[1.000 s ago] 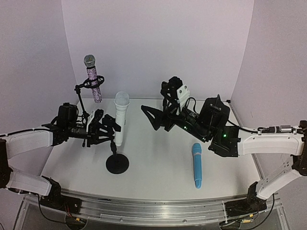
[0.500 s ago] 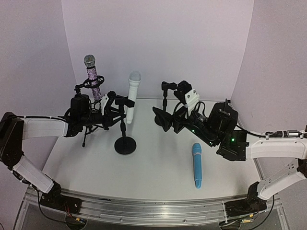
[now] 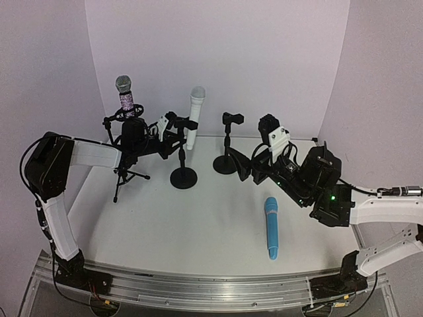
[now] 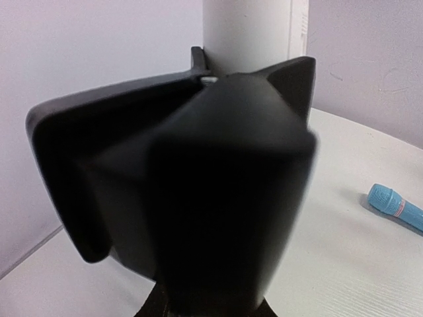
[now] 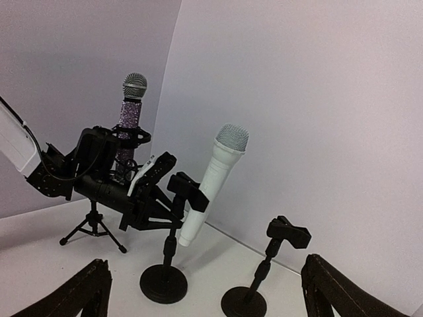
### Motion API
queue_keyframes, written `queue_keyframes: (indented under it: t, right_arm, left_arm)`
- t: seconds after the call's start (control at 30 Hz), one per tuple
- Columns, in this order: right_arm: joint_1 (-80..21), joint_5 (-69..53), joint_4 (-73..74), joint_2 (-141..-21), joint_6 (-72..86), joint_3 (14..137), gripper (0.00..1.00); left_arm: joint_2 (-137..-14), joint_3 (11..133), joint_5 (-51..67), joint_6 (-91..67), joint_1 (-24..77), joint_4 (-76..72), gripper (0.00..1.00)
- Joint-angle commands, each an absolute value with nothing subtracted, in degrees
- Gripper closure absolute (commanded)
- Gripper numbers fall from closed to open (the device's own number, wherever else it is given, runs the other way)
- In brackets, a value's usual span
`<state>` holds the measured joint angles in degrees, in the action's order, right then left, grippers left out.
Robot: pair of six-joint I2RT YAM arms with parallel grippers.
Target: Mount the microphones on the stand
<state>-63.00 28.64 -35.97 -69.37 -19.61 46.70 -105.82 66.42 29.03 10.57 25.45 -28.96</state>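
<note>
Left gripper [image 3: 170, 127] clamped on round-base stand [image 3: 184, 177], moved it with white mic [image 3: 194, 115] clipped in to table [image 3: 198, 231] back edge. Right gripper [image 3: 246, 173] released, empty. Release stand next.

White microphone [image 3: 193, 122], blue microphone [image 3: 271, 229], black stand [image 3: 183, 177]

Blurred black stand clip [image 4: 218, 198] fills frame, left gripper fingers closed on stand — smooth white cylindrical microphone body [image 4: 248, 33] rises just behind it. Light blue stick microphone [image 4: 396, 206] lies well off to its right — on white tabletop [image 4: 344, 264].
</note>
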Motion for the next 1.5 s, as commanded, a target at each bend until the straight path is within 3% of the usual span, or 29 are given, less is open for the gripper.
queue_keyframes:
  t: [0.0,0.2,0.33,0.47,0.57,0.73,0.93,1.13,1.47]
  right_arm:
    - [-62.99,31.67,-37.44,-68.45,-22.42,46.71,0.03]
    - [-62.64,32.96,-37.06,-69.59,-23.71,47.52,0.02]
    - [-58.39,34.04,-28.57,-69.89,-15.25,50.13,0.02]
    - [-51.09,30.74,-10.52,-73.83,-3.75,57.29,0.02]
    - [-46.72,25.88,-6.50,-76.90,-0.57,59.34,0.02]
    - [-40.01,15.13,-8.23,-84.48,2.04,61.23,0.04]
    - [-36.52,7.68,-27.33,-97.70,-2.95,63.50,0.12]
    - [-33.59,6.03,-43.13,-113.02,-1.83,72.30,0.14]
    - [-32.83,9.88,-48.29,-130.04,-1.57,87.42,0.25]
  left_arm:
    - [-107.32,71.03,29.24,10.79,25.57,-35.24,1.00]
    - [-109.69,71.52,29.91,10.61,25.07,-34.02,1.00]
    - [-109.53,71.33,31.04,10.23,24.71,-32.66,1.00]
    - [-108.32,70.25,32.88,9.39,24.74,-32.60,0.78]
    - [-107.12,69.34,34.08,8.23,24.71,-32.52,0.58]
    - [-105.17,68.14,35.68,7.40,24.70,-31.54,0.35]
    - [-101.43,65.29,33.16,4.71,24.37,-27.20,0.20]
    - [-92.97,58.14,32.24,1.86,23.43,-20.63,0.14]
    - [-82.59,47.21,32.65,-1.49,23.13,-20.00,0.13]
